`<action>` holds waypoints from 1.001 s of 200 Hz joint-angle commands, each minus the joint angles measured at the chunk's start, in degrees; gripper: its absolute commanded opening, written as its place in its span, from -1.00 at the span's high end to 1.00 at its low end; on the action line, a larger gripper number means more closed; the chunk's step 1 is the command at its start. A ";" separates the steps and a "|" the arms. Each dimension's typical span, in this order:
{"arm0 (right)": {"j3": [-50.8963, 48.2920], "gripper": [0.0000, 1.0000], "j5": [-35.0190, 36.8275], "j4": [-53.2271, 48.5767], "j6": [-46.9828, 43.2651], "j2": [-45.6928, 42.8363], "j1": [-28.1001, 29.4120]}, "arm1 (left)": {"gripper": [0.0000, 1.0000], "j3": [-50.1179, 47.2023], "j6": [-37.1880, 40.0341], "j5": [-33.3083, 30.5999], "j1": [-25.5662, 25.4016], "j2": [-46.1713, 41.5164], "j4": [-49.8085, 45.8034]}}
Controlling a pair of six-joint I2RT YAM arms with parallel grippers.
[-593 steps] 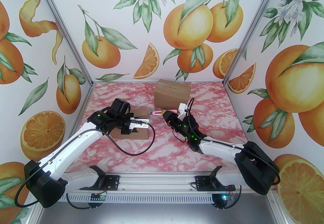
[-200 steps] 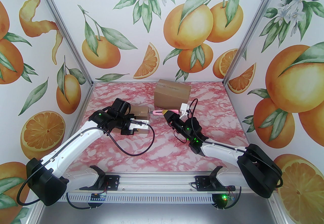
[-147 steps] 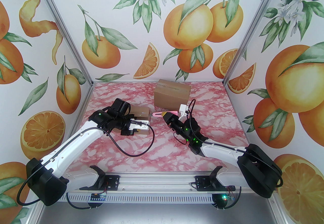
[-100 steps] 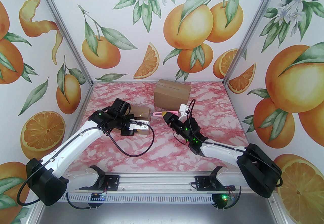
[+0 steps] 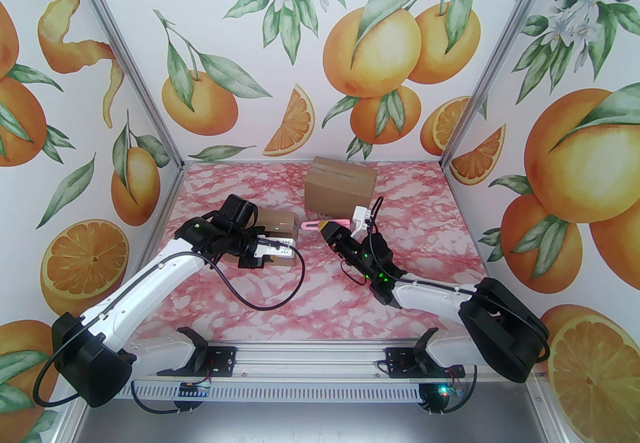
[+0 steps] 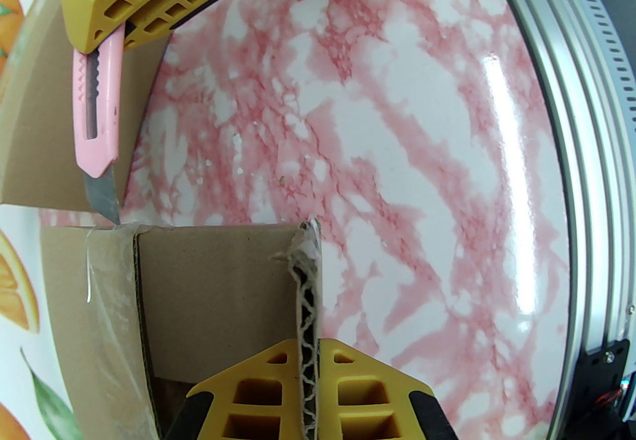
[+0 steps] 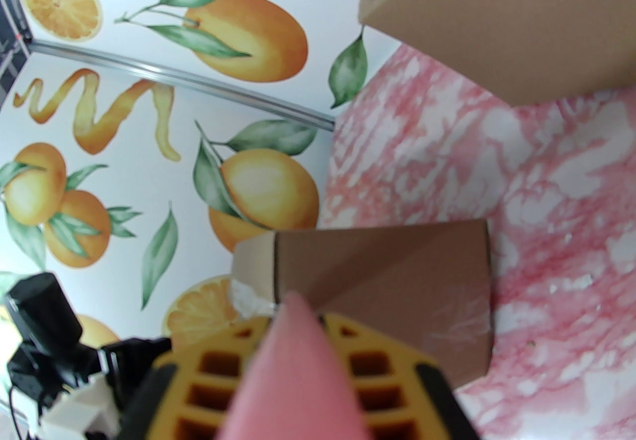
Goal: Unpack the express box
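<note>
- the small box point(image 5: 281, 222) sits on the table point(image 5: 320, 301), left of centre.
- the large box point(image 5: 341, 187) stands behind it, to its right, near the back wall.
- the knife point(image 6: 97, 115), in the right gripper point(image 6: 107, 38), lies right of the small box, its tip touching that box's top edge.
- the left gripper point(image 6: 308, 378) is over the small box, on its flap point(image 6: 307, 279).

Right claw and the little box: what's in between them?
The pink knife is in between. The right claw holds it, and it pokes out toward the little box, with its grey tip at the taped corner. The left wrist view shows this.
</note>
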 commanded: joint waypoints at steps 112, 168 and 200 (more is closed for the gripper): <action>0.82 1.00 0.39 2.54 0.40 0.45 0.82 | 1.00 0.92 0.04 2.13 0.32 -0.18 1.64; 1.44 1.00 -1.11 5.10 2.10 3.86 1.44 | 1.00 0.81 0.42 2.20 0.18 0.08 2.82; 2.06 1.00 -2.01 2.54 1.61 3.99 1.87 | 1.00 0.14 0.86 1.76 0.22 -0.36 4.50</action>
